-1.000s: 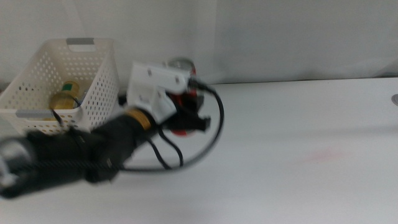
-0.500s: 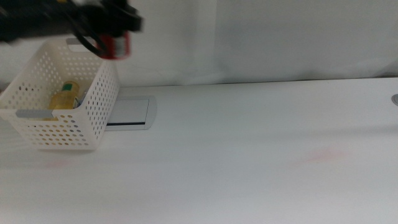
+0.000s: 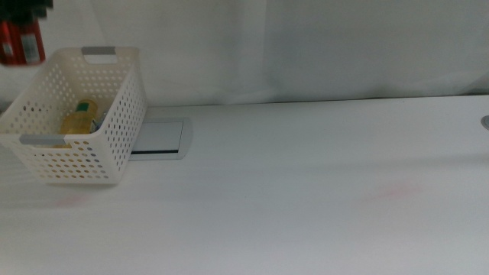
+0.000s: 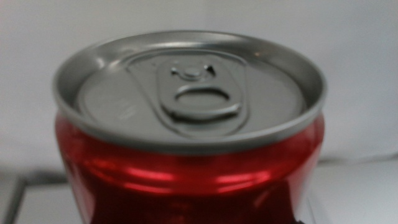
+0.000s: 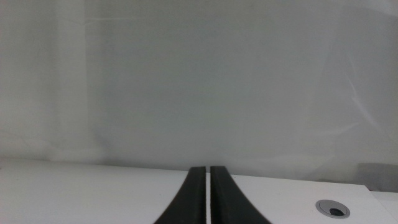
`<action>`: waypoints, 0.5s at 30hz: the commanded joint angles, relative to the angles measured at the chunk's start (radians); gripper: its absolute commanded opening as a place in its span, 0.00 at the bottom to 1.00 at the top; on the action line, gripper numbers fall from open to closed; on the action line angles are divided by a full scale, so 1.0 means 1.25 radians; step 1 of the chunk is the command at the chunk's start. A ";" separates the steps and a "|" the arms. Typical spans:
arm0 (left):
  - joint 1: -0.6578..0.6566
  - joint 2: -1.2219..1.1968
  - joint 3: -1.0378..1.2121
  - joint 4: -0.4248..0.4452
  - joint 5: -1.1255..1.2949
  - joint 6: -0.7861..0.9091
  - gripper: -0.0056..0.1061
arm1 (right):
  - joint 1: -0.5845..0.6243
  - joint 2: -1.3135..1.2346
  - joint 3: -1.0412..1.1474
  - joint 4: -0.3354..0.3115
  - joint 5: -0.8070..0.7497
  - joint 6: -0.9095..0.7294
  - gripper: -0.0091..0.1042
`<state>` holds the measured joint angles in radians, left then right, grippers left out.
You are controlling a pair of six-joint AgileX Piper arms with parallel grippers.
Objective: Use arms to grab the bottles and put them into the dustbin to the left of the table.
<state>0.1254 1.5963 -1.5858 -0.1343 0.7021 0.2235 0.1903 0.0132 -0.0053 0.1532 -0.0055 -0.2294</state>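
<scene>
A slim red can point(image 3: 20, 43) hangs in the air at the top left corner of the middle view, above and just left of the dustbin point(image 3: 114, 107). My left gripper point(image 3: 29, 9) shows only as a dark edge above the can and is shut on it. The left wrist view is filled by that red can point(image 4: 186, 168) with its silver lid and pull tab. A yellow-juice bottle point(image 3: 79, 118) lies inside the white perforated dustbin. My right gripper point(image 5: 207, 173) is shut with nothing in it, away from the work and out of the middle view.
A flat grey-white tray point(image 3: 162, 137) lies on the white table point(image 3: 306, 191) just right of the dustbin. A round cable hole point(image 3: 485, 121) sits at the table's far right edge. A white curtain backs the table.
My left arm has lifted the red can from the table beside the dustbin and carried it up and left, out past the dustbin's far corner. The tray it hid now shows.
</scene>
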 commanded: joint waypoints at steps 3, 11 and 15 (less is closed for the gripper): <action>0.013 0.067 -0.010 -0.026 -0.002 -0.011 0.02 | 0.003 -0.001 0.033 -0.001 -0.001 -0.005 0.06; 0.013 0.196 -0.012 -0.031 -0.075 -0.011 0.02 | 0.003 -0.001 0.033 -0.001 -0.005 -0.005 0.06; 0.011 0.243 -0.012 -0.031 -0.108 -0.011 0.02 | 0.003 -0.001 0.033 -0.001 -0.005 -0.005 0.06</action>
<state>0.1397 1.8942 -1.5858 -0.1546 0.6322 0.2175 0.1903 0.0132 -0.0053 0.1532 -0.0055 -0.2294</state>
